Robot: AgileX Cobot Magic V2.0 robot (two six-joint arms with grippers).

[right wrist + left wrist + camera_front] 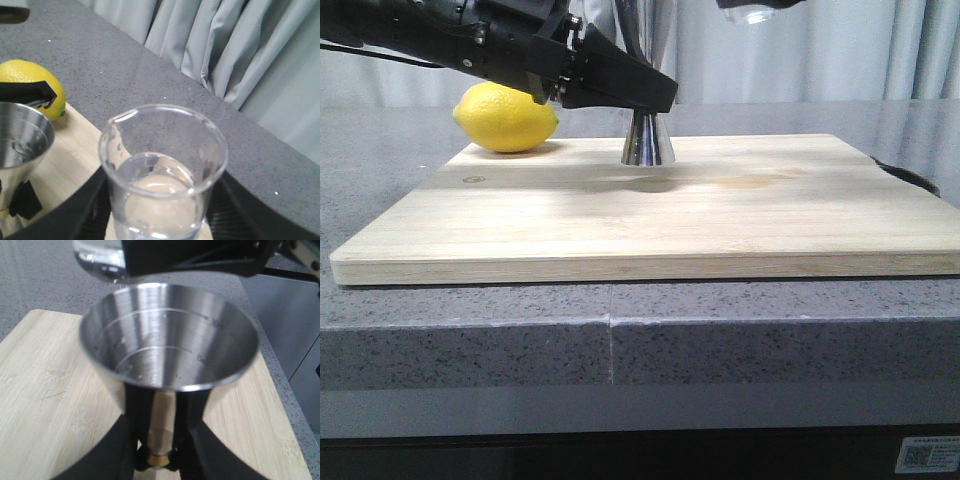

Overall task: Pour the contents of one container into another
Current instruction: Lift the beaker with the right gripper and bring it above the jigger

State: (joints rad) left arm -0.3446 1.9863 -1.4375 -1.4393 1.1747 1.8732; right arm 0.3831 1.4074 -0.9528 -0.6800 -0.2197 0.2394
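Note:
The steel jigger (648, 145) is held just above the wooden board (740, 225), and my left gripper (653, 98) is shut on its narrow waist. In the left wrist view the jigger's cup (170, 347) fills the frame, with the left gripper (159, 442) clamped below it. The cup looks nearly dry, with a few drops on its wall. The clear glass beaker (162, 170) holds clear liquid, and my right gripper (162, 215) is shut on it. The beaker (757, 13) hangs high, above and to the right of the jigger. Its base (97, 260) shows just past the jigger's rim.
A yellow lemon (506, 117) lies at the board's back left corner, behind my left arm. The board rests on a grey speckled counter (470, 340). Grey curtains (260, 55) hang behind the counter.

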